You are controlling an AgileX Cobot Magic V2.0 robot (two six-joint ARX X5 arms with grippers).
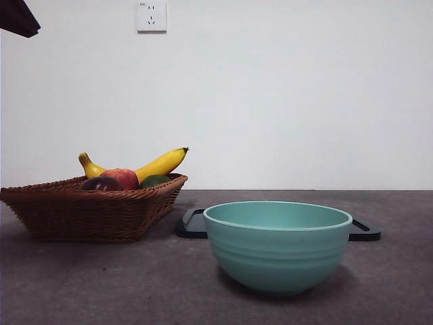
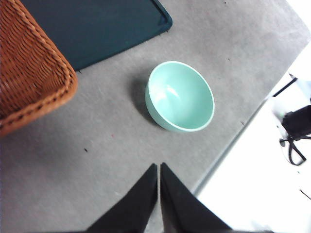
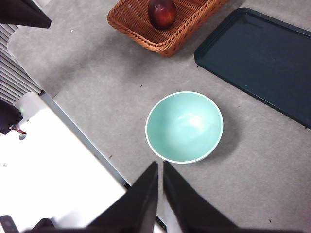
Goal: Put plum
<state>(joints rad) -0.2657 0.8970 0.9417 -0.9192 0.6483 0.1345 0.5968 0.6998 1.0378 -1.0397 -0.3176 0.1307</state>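
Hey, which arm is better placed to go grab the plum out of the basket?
Probably left. The left gripper has the wicker basket close beside it; the right gripper sees the basket and plum well beyond the teal bowl. Both hover with jaws shut, holding nothing.

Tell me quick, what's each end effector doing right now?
Left end effector: closed, holding nothing.
Right end effector: closed, holding nothing.

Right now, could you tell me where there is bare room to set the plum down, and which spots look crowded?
The teal bowl is empty inside. The dark tray behind it is bare where visible. Open grey table lies between the wicker basket and the bowl, and in front of both. The basket is crowded: the plum, apple, banana and a green fruit fill it.
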